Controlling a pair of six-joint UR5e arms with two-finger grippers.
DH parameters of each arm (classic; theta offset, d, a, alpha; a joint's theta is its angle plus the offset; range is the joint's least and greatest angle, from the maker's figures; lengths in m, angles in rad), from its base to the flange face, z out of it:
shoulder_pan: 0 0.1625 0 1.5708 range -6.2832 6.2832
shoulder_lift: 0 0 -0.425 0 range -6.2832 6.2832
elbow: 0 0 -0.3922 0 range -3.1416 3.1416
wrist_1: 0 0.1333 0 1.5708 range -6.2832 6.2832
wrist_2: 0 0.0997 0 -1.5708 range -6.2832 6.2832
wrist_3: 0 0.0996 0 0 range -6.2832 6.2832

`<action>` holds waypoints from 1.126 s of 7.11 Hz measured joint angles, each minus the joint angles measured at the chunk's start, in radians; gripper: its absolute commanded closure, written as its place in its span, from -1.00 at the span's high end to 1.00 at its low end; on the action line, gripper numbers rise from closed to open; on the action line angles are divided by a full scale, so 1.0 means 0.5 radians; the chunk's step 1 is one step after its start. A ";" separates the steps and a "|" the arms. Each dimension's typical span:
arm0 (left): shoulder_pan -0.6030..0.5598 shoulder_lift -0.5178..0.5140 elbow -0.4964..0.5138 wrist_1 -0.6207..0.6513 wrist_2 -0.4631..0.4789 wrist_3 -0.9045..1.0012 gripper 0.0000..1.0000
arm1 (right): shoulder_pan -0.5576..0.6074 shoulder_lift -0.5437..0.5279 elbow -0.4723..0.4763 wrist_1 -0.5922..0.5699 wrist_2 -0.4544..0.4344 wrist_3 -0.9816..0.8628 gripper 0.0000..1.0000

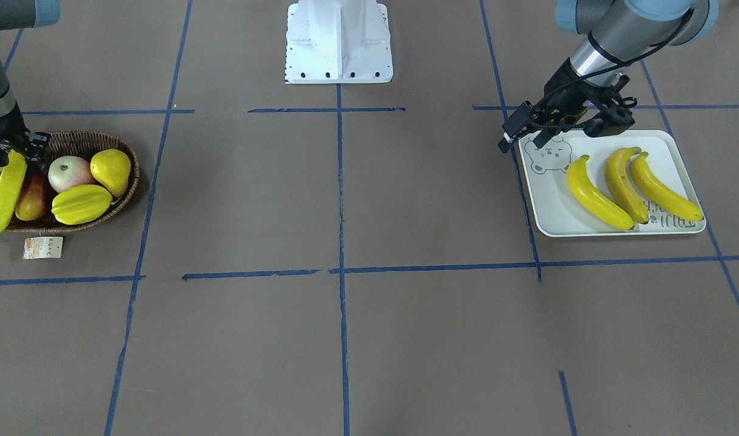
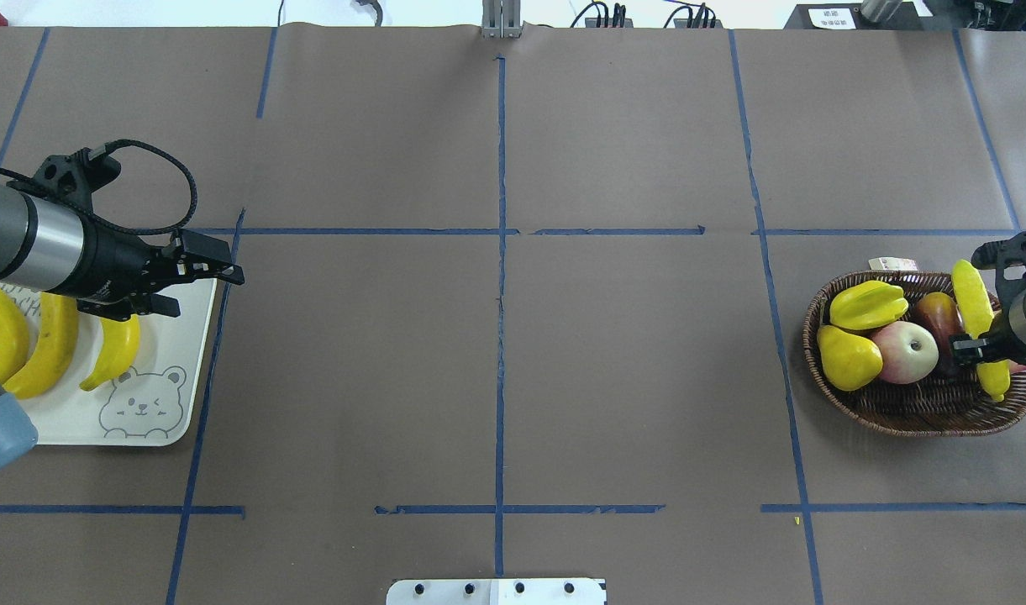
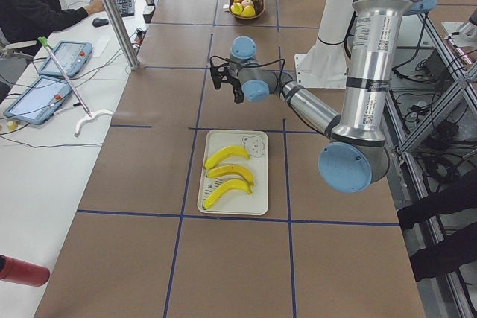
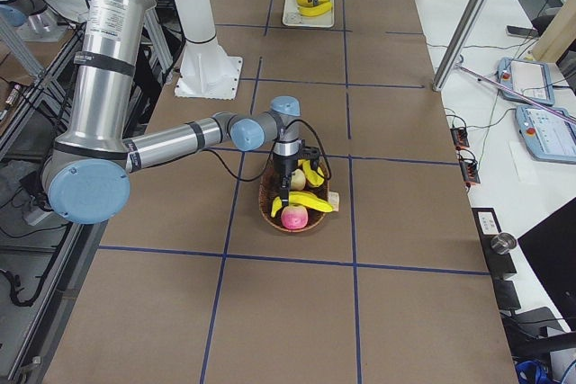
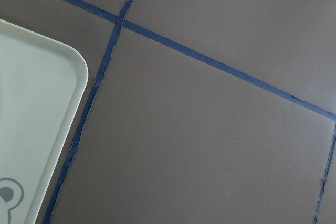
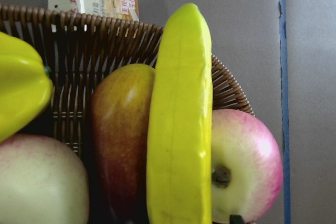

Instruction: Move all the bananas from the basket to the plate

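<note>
Here, right end effector [image 2: 981, 344] closing on the fourth banana [image 2: 973, 298], over the fruit [image 2: 878, 336] in the basket [image 2: 899, 413], three bananas [image 1: 623, 184] side by side on the plate [image 2: 185, 344], left end effector [image 2: 208, 291] over the plate's corner, seemingly apart, empty.

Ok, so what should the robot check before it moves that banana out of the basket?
1. Grip on the fruit: not yet. The right gripper is still closing on the last banana.
2. Nothing snagging it: cannot tell. It runs right over an apple, and whether they touch is not clear.
3. No other banana left in the basket: ok. Only other fruit lies there.
4. Room on the plate: ok. The three bananas leave the bear end bare.
5. Other arm free: ok. The left gripper is open and empty, above the plate's edge.
</note>
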 measured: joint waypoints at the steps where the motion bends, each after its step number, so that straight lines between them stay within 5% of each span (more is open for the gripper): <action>1: 0.000 0.001 0.001 0.000 0.000 0.000 1.00 | 0.001 0.000 0.006 0.000 -0.006 -0.002 -0.96; 5: 0.001 -0.004 0.007 0.000 0.000 0.000 1.00 | 0.118 -0.006 0.267 -0.133 0.045 -0.021 -1.00; 8: 0.002 -0.008 0.012 -0.003 0.000 0.000 1.00 | 0.366 0.137 0.586 -0.244 0.477 -0.044 -0.98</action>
